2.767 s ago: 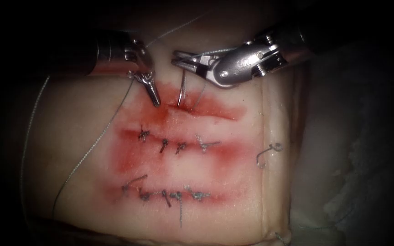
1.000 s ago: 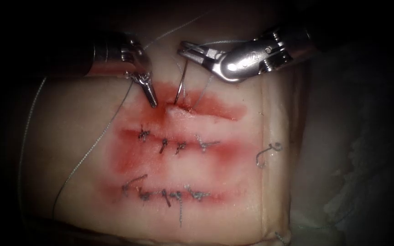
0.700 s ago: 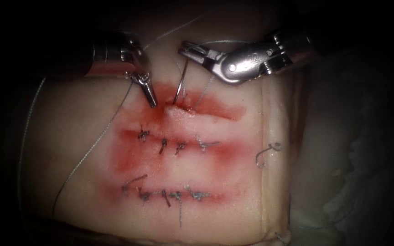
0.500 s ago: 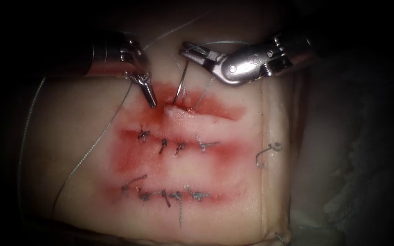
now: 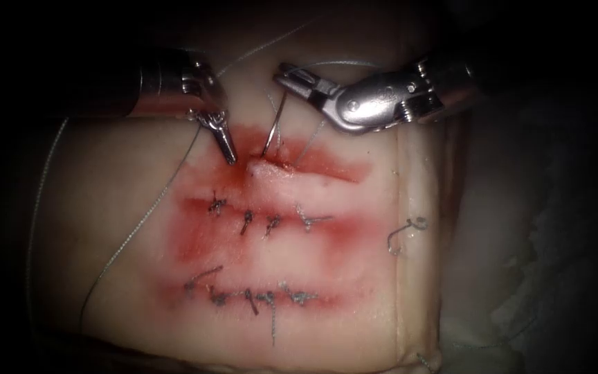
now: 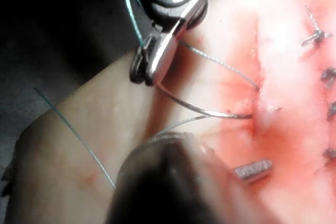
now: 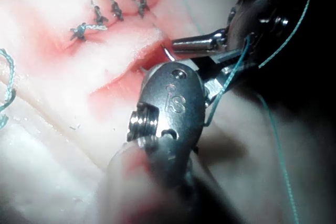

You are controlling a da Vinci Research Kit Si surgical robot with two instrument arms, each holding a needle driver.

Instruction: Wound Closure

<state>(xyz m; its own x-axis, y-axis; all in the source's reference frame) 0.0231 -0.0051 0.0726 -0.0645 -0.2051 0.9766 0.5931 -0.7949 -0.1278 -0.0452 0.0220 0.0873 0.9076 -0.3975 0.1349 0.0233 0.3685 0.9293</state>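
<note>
endoscope view: the right arm's needle driver [image 5: 286, 75] comes in from the right above the top cut, its jaws clamped on the back end of the curved needle [image 5: 275, 125]. the needle arcs down from the jaws and its tip end goes into the tissue [image 5: 105, 208] at the lower edge of the open cut [image 5: 299, 165], near the cut's left end. the left arm's needle driver [image 5: 228, 154] points down with its tip touching the reddened tissue just left of the needle's entry; its jaws look closed and hold nothing. thread [image 5: 133, 232] runs from near the left tool down across the left side of the tissue. red fluid [image 5: 195, 239] stains the tissue around the cuts. two lower cuts carry rows of stitches [image 5: 261, 223], and a cut end of thread [image 5: 403, 232] lies well apart on the right.

left wrist view: the right tool [image 6: 149, 69] grips the needle [image 6: 199, 109] at its back end; the needle curves to the cut [image 6: 260, 108] and enters the tissue [image 6: 79, 129] there. a thread [image 6: 220, 64] also runs from the jaws to the cut. the left tool's tip [image 6: 253, 170] rests on the red tissue beside the entry point, jaws together.

right wrist view: the right tool [image 7: 173, 103] sits over the cut [image 7: 131, 72], with green thread [image 7: 231, 77] draped across it; i cannot tell how its jaws stand here. the left tool [image 7: 191, 44] reaches toward the cut beside it. knotted stitches [image 7: 105, 14] line the next cut.
</note>
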